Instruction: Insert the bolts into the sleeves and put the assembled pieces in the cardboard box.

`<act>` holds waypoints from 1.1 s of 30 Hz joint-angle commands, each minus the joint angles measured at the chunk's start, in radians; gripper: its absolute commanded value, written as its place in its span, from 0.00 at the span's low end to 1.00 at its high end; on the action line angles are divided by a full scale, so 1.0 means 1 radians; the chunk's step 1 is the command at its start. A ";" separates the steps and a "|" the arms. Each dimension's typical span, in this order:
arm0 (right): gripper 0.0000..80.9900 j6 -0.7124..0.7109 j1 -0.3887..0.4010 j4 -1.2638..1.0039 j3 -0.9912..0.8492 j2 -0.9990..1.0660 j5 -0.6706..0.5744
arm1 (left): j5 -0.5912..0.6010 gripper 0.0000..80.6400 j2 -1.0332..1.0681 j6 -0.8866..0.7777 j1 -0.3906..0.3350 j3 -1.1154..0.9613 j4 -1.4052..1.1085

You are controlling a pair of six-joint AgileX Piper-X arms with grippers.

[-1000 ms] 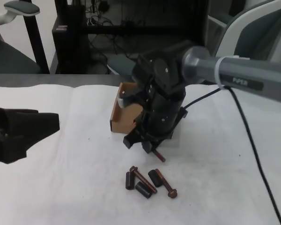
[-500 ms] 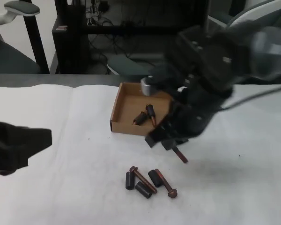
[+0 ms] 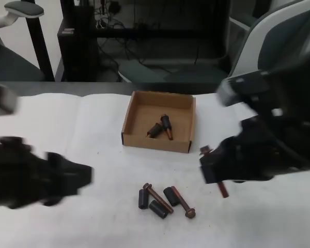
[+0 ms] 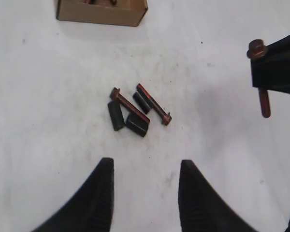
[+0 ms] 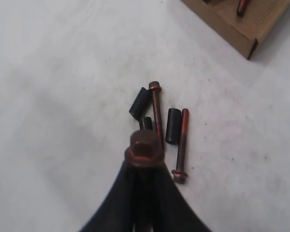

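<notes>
Copper-coloured bolt point(image 5: 144, 149), head uppermost, was clenched in the right pincer point(image 3: 219, 173) above the white worktop point(image 3: 93, 129), beside two loose bolts point(image 3: 157, 197) and three sleeves point(image 3: 158, 209). Left pincer point(image 4: 145, 166) stood released, apart from them. Cardboard box point(image 3: 156, 140) contained two assembled pieces point(image 3: 166, 125).

Two assembled pieces point(image 3: 160, 126) lie in the cardboard box point(image 3: 155, 140); loose bolts point(image 3: 157, 198) and sleeves point(image 3: 143, 198) lie before it.
</notes>
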 commanded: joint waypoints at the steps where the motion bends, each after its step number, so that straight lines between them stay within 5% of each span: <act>1: 0.01 0.045 0.001 -0.043 0.039 -0.085 0.002 | -0.063 0.54 0.079 -0.071 -0.087 -0.002 -0.072; 9: 0.01 0.053 0.001 -0.042 0.054 -0.157 0.000 | -0.185 0.54 0.287 -0.244 -0.219 -0.024 -0.100; 17: 0.01 0.053 0.001 -0.042 0.054 -0.157 -0.011 | -0.359 0.54 0.411 -0.377 -0.221 -0.104 -0.100; 33: 0.01 0.051 0.001 -0.042 0.054 -0.157 -0.116 | -0.359 0.54 0.710 -0.457 -0.221 -0.287 -0.074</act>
